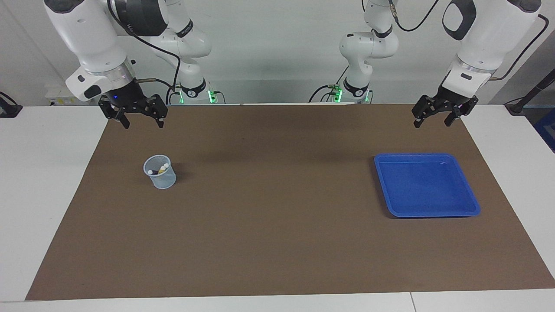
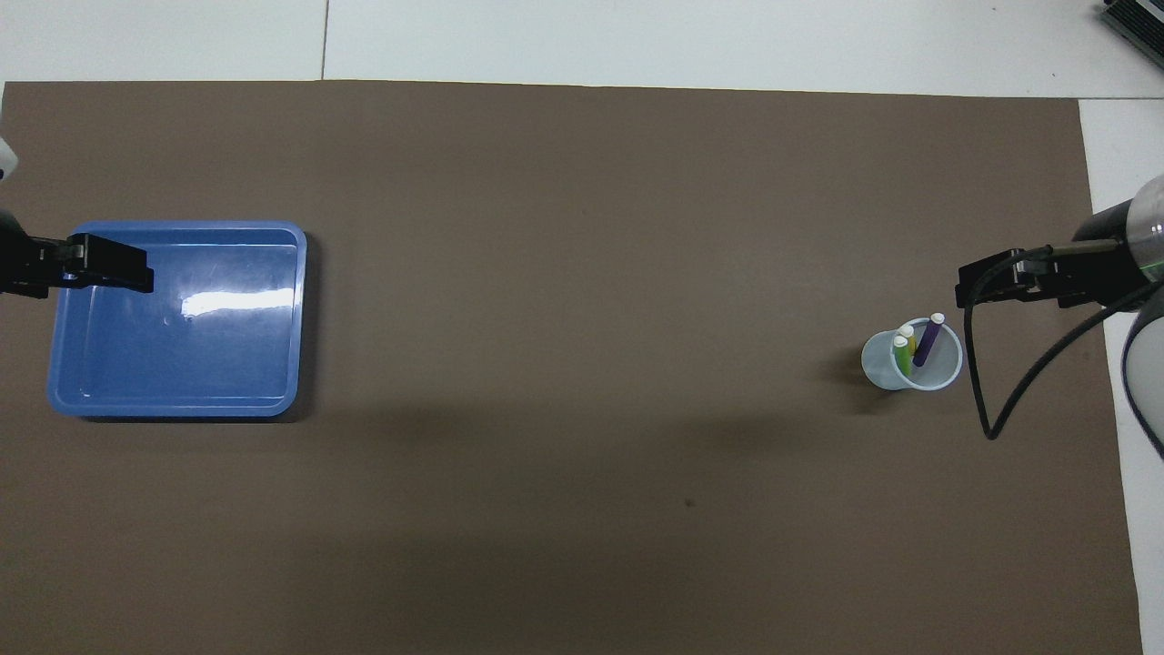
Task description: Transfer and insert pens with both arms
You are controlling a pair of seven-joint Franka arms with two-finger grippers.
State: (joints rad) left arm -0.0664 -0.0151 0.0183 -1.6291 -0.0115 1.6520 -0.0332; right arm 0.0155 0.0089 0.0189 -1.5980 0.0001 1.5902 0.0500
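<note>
toward the right arm's end of the worktop (image 1: 277,277) i've got the clear cup (image 1: 160,172) standing on the brown mat (image 1: 277,216), and all three pens are in it, upright, pale caps up: the purple pen (image 2: 928,339), the yellow pen (image 2: 908,337) and the green pen (image 2: 900,353). my right end effector (image 1: 140,123) hangs in the air over the mat, roughly above the cup, fingers spread and released, nothing in them. well apart from the cup, toward the left arm's end, sits the blue tray (image 1: 472,203). my left end effector (image 1: 431,122) hovers above that tray, also released and carrying nothing.
</note>
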